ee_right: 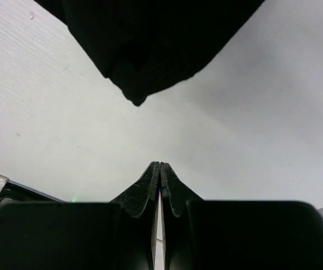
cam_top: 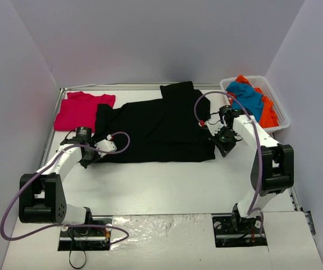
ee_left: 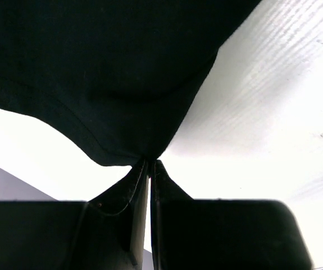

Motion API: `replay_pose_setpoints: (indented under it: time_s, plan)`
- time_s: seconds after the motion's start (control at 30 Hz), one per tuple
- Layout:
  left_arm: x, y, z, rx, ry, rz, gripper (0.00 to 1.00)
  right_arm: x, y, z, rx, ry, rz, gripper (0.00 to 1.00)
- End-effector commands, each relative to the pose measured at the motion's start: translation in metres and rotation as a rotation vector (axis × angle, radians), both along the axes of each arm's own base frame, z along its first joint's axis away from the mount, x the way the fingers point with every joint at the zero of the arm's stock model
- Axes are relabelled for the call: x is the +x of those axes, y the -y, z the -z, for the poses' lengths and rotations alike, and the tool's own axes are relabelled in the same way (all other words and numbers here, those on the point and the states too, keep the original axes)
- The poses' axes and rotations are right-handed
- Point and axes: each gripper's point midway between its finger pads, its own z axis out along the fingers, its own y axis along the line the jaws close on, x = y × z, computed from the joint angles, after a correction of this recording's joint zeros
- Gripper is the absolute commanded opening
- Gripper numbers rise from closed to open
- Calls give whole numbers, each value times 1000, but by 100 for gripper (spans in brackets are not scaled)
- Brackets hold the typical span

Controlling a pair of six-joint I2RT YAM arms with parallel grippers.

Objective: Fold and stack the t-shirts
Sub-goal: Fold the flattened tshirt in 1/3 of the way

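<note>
The large black t-shirt [cam_top: 161, 126] lies spread across the middle of the table, with one part folded up toward the back. My left gripper [cam_top: 88, 160] is at its near left corner. In the left wrist view the left gripper [ee_left: 149, 162] is shut, pinching the edge of the black cloth [ee_left: 105, 73]. My right gripper [cam_top: 224, 147] is just off the shirt's near right corner. In the right wrist view the right gripper [ee_right: 159, 165] is shut and empty, with the shirt's corner [ee_right: 144, 50] a short way beyond the tips. The crimson-red t-shirt [cam_top: 80, 111] lies flat at the back left.
A white basket [cam_top: 279, 112] stands at the back right with a blue shirt [cam_top: 245, 97] and an orange shirt [cam_top: 268, 109] in it. Grey walls close in the table at the left, back and right. Bare white table lies in front of the black shirt.
</note>
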Motion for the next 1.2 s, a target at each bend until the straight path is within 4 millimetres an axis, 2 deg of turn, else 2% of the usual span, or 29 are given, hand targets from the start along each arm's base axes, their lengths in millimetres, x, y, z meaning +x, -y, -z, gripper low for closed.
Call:
replay_pose_setpoints:
  time_s: [0.0, 0.03, 0.07, 0.1, 0.17, 0.3, 0.67, 0.83, 0.97, 1.0, 1.03, 1.07, 1.1, 1.17]
  plan:
    - [-4, 2, -15, -13, -4, 20, 2, -21, 5, -11, -5, -36, -14, 0]
    - [-4, 2, -14, -14, -6, 18, 2, -21, 4, -8, 3, -46, -12, 2]
    - [-4, 1, -14, -14, -9, 17, 2, -23, 1, -6, 20, -61, -15, 26]
    - [-5, 1, -11, -15, -15, 13, 3, -25, -1, -3, 34, -79, -21, 40]
    - [-5, 2, -8, -14, -20, 12, 2, -27, -10, 3, 89, -110, -44, 45]
    - [-7, 2, -3, -20, -22, -1, 2, -20, -19, 8, 131, -122, -62, 47]
    - [-12, 2, 6, -23, -42, -8, 2, 15, -37, 14, 217, -73, -82, 47]
    - [-13, 3, 10, -25, -55, -14, 2, 13, -41, 25, 239, -103, -89, 45]
    - [-12, 3, 11, -28, -58, -14, 2, 3, -41, 33, 248, -138, -101, 43]
    - [-12, 3, 11, -28, -60, -16, 2, 2, -41, 34, 250, -141, -104, 38]
    - [-12, 3, 11, -28, -60, -17, 2, 3, -41, 35, 250, -135, -103, 16]
    - [-11, 3, 12, -32, -61, -19, 2, 2, -41, 37, 247, -138, -101, 5]
    - [-12, 3, 12, -32, -64, -19, 2, 1, -40, 38, 242, -138, -100, 0]
    - [-13, 3, 13, -32, -71, -24, 3, 1, -36, 38, 219, -137, -95, 0]
